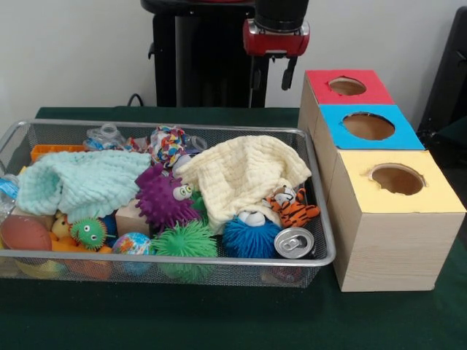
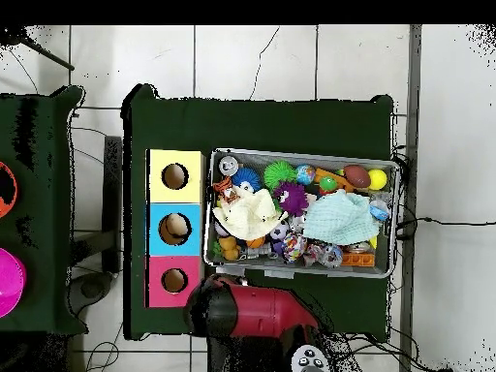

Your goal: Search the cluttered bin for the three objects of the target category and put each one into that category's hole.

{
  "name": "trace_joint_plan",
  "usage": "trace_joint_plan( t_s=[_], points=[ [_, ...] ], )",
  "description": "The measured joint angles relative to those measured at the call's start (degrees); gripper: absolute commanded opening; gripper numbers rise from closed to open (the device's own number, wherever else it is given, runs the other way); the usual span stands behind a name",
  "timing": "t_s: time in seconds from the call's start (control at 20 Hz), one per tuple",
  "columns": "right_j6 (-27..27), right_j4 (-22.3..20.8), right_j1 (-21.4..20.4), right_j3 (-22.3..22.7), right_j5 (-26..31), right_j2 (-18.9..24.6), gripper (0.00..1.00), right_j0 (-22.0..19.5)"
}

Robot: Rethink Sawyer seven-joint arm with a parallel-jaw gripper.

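My gripper (image 1: 271, 80) hangs open and empty above the table's far side, behind the wire bin (image 1: 321, 219) and just left of the red box (image 1: 349, 87). In the bin lie a purple spiky ball (image 1: 162, 200), a green spiky ball (image 1: 184, 240), a blue spiky ball (image 1: 248, 237), a tiger plush (image 1: 293, 206) and a soda can (image 1: 294, 243). A cream cloth (image 1: 244, 175) and a mint cloth (image 1: 80, 182) cover other items. The red, blue (image 1: 368, 126) and yellow (image 1: 398, 179) boxes each have a round hole on top. From overhead my arm (image 2: 254, 310) hides the gripper.
The bin also holds a small globe ball (image 1: 131, 243), a little green spiky toy (image 1: 89, 232), an orange ball (image 1: 25, 233), a woven ball (image 1: 168, 144) and an orange block (image 1: 55, 151). The three boxes stand in a row against the bin's right side. Overhead, another table (image 2: 34, 213) stands alongside.
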Motion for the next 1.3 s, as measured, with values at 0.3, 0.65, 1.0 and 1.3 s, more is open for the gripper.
trace_joint_plan(
  t_s=[0.3,0.65,1.0,1.3],
  points=[
    [0.0,-0.01,2.0,-1.13,0.01,0.01,1.0,0.69],
    [0.0,0.14,4.66,-4.63,0.97,0.02,1.0,1.64],
    [0.0,0.29,6.67,-7.56,2.08,0.02,1.0,1.88],
    [0.0,0.39,8.21,-9.77,2.28,0.03,1.0,1.94]
  ],
)
